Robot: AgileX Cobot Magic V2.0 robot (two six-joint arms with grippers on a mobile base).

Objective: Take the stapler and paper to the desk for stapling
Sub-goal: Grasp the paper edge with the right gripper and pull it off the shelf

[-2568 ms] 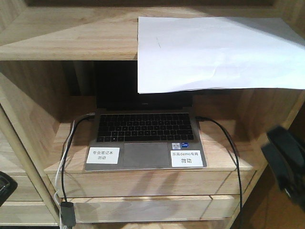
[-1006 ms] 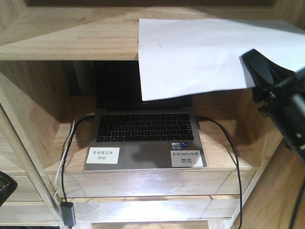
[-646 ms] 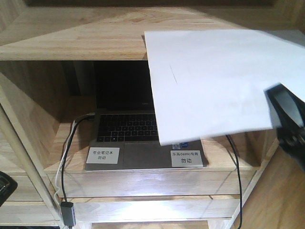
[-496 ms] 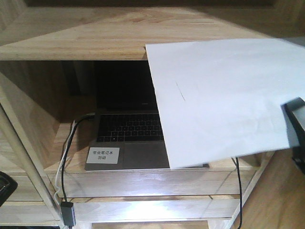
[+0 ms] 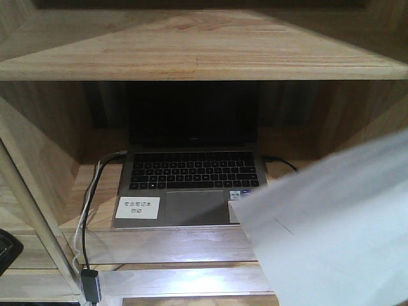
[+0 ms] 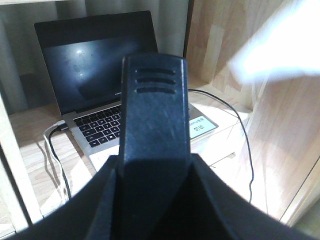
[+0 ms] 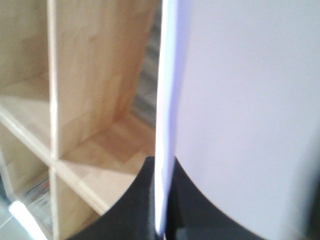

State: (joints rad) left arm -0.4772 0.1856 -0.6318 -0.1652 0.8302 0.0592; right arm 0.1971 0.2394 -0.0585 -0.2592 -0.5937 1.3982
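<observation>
We see a light-wood shelf (image 5: 191,54); an open laptop (image 5: 191,185) sits on its lower board, with cables (image 5: 86,217) trailing over the left front edge.

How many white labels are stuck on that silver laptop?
2. One white rectangular label is left of the silver laptop's trackpad; the other is right of it, mostly covered by the large white paper sheet in the front view. More may be hidden.

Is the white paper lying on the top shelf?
No, the paper hangs low at the right, in front of the laptop's corner, and the top shelf shows only wood.
</observation>
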